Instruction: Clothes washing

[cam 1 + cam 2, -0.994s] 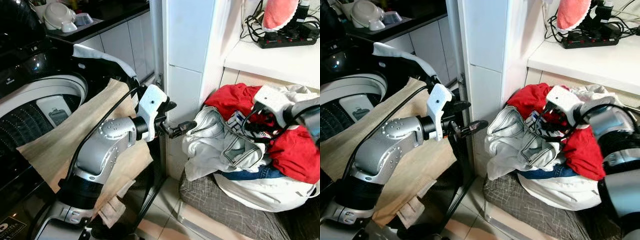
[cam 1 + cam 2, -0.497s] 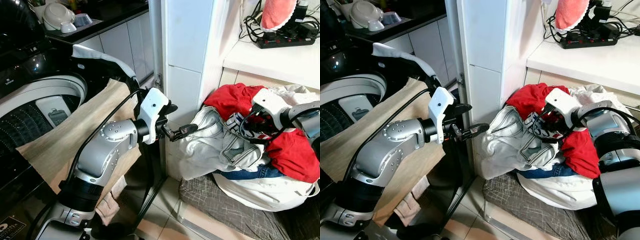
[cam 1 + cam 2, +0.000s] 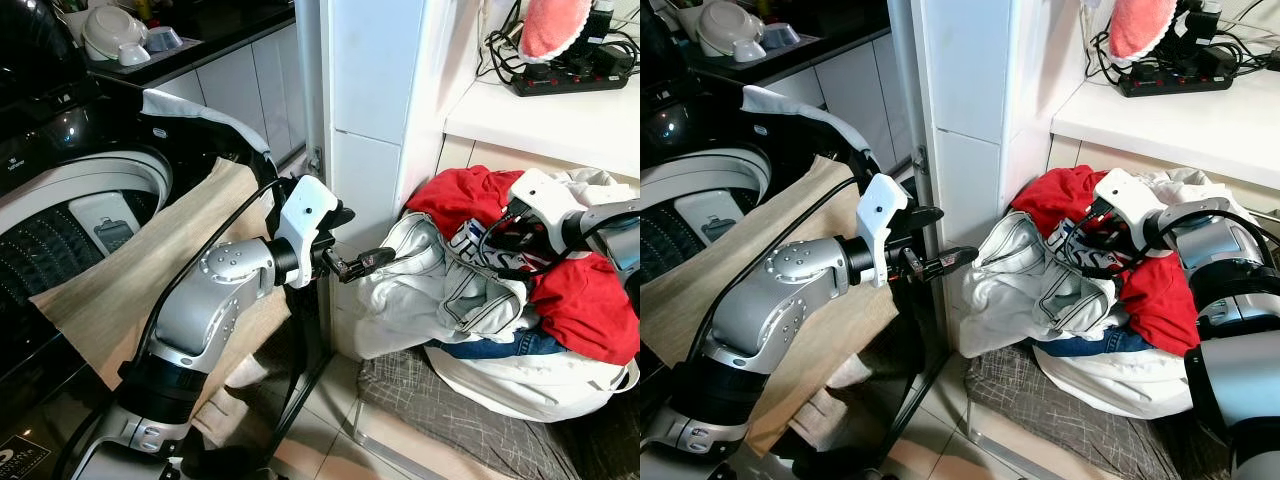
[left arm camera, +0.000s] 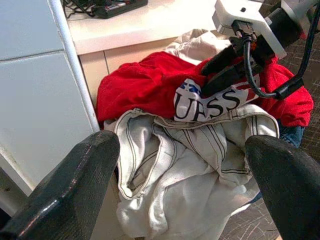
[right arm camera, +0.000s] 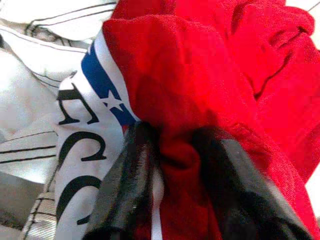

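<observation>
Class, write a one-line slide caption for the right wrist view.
Right gripper pinches a fold of the red printed shirt lying on the white jeans.

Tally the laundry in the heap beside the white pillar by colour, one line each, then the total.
Red: 1, the printed red garment, pinched by the right gripper
White: 2, the stitched white trousers and the white cloth under the heap
Blue: 1, the blue denim piece showing at the bottom
Total: 4 visible pieces; more may be buried.
</observation>
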### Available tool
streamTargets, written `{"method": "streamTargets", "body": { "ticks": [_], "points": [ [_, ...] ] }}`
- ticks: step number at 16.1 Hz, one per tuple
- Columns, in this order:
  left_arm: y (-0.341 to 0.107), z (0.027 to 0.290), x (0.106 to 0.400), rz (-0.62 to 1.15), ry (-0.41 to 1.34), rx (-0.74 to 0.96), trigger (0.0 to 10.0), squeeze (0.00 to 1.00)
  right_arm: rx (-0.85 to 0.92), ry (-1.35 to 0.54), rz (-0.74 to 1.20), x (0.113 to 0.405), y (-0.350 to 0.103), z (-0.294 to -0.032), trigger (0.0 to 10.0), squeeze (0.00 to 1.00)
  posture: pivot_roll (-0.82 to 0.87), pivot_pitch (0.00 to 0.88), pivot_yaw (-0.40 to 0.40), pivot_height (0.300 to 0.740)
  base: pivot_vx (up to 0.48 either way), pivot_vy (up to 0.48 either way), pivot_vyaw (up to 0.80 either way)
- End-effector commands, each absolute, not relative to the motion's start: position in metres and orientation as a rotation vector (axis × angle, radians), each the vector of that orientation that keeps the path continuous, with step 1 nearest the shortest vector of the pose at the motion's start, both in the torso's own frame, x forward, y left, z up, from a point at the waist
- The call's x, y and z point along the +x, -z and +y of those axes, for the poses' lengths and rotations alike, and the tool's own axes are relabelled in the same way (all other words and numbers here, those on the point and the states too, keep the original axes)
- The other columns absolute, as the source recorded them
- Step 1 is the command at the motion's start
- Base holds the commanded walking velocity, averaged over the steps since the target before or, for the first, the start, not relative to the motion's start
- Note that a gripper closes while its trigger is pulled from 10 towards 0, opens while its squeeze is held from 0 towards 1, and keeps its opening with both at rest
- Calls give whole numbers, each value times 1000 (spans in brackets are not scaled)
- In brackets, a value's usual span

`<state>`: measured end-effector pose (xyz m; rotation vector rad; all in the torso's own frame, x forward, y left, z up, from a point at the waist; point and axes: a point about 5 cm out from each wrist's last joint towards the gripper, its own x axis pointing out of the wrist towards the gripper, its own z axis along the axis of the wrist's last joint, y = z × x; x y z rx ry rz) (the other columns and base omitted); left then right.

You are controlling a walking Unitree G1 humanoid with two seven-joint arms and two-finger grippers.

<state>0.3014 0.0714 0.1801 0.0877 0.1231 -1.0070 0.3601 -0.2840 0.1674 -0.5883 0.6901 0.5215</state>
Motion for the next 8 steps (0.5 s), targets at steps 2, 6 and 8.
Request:
{"method": "streamTargets", "body": {
  "ticks": [2,6,8],
  "points": [
    [-181,72,300,116,1003,96,10000,0,-569,-544,635,366,-179,-277,0,0,-61,0,79,740,0,0,0],
    [-179,74,305,130,935,77,10000,0,-501,-543,568,368,-193,-276,0,0,-63,0,72,740,0,0,0],
    [-183,78,315,123,810,70,10000,0,-424,-517,478,369,-210,-278,0,0,-62,0,66,740,0,0,0]
  ]
}}
